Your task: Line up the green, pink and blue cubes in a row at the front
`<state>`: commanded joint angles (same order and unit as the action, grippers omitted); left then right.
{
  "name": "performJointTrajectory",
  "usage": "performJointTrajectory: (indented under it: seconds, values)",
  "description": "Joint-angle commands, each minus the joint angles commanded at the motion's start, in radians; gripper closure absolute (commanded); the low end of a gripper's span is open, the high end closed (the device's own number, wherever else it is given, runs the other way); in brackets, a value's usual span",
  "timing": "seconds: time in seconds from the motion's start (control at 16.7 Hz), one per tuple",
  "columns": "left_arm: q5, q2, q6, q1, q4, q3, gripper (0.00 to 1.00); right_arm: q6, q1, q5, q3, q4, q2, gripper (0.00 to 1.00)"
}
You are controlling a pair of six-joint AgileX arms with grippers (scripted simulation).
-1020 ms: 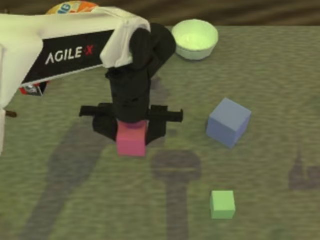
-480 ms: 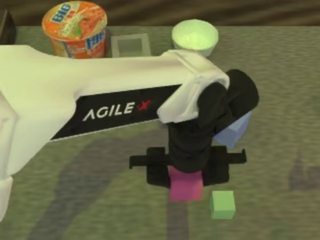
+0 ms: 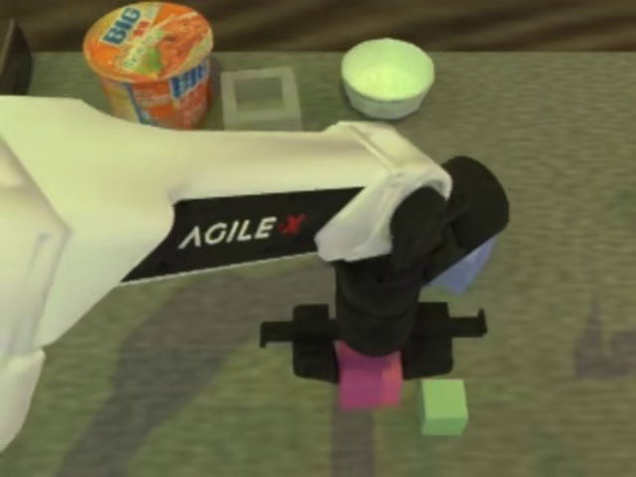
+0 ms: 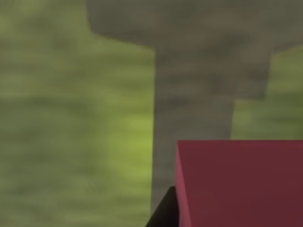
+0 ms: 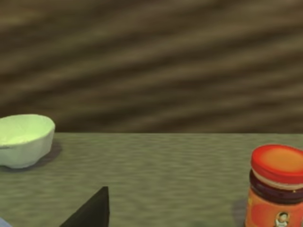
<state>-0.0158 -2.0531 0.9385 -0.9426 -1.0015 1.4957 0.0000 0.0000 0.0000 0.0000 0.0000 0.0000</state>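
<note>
At the front of the worktop [image 3: 556,199], in the top view, I see the green cube [image 3: 443,406] resting flat on the surface, and just beside it on its left the pink cube [image 3: 370,382], close enough that I cannot tell whether their sides touch. My left end effector [image 3: 370,370] is clamped on the pink cube from above, its dark fingers on either side of the block, with the black wrist body covering the cube's rear part. In the left wrist view the pink cube [image 4: 240,182] fills the lower corner, with a dark sliver of finger at its edge and the arm's shadow across the greenish surface beyond; I cannot judge from it whether the cube sits on the worktop or just above it. Behind the pair, the blue cube [image 3: 465,266] is mostly hidden under the left arm's wrist, only a corner of it showing to the right. The white forearm reaches in from the left side across the middle of the worktop. Farther back stand an orange noodle cup [image 3: 151,62] at the left, a grey-green square box [image 3: 260,96] next to it, and a pale green bowl [image 3: 388,77] to the right. My right arm is out of the top view; its wrist camera shows the bowl [image 5: 22,139], a red-lidded jar [image 5: 276,187] and a dark finger tip, so I cannot tell that end effector's state.
</note>
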Motion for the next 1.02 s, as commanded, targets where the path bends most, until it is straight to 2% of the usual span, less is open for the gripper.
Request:
performJointTrajectory:
  seconds: [0.3, 0.54, 1.02]
  values:
    - [-0.002, -0.06, 0.003, 0.001, 0.164, -0.1, 1.0, 0.0, 0.0, 0.0, 0.0, 0.0, 0.0, 0.0]
    - [-0.002, -0.066, 0.004, 0.001, 0.175, -0.108, 1.0, 0.0, 0.0, 0.0, 0.0, 0.0, 0.0, 0.0]
    - [-0.002, -0.066, 0.004, 0.001, 0.175, -0.108, 0.4, 0.0, 0.0, 0.0, 0.0, 0.0, 0.0, 0.0]
